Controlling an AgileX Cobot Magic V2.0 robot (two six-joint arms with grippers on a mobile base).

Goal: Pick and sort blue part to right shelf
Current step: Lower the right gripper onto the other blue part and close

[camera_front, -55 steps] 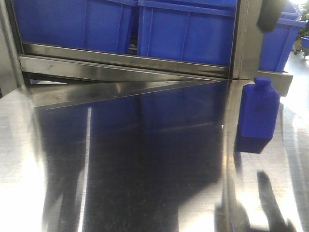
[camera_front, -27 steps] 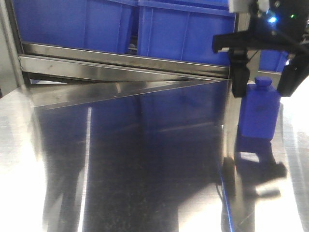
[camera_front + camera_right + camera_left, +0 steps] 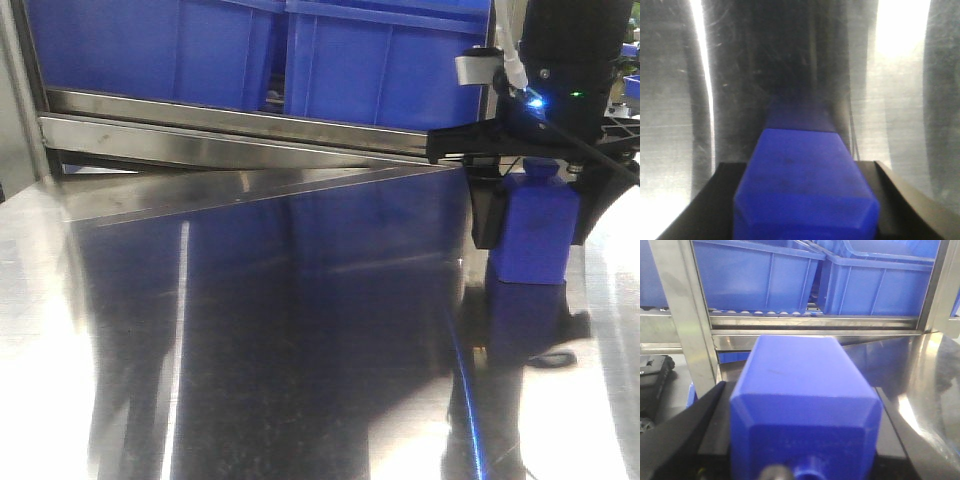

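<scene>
Right gripper [image 3: 538,215] straddles one blue part [image 3: 535,238] standing on the steel table [image 3: 300,350] before the right shelf [image 3: 250,125], clamping unclear; left gripper [image 3: 802,390], around its part, equally unclear; two crates [image 3: 385,70], tops cropped

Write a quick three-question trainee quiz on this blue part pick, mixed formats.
1. True or false: the blue part lies on its side on the steel table.
2. Pick one: the right hand is A) parked left of the part, B) straddling it from above, C) reaching into the shelf.
3. Fill in: the right shelf behind the part carries large blue ____.
Key: 1 false, it stands upright; 2 B; 3 crates.
</scene>
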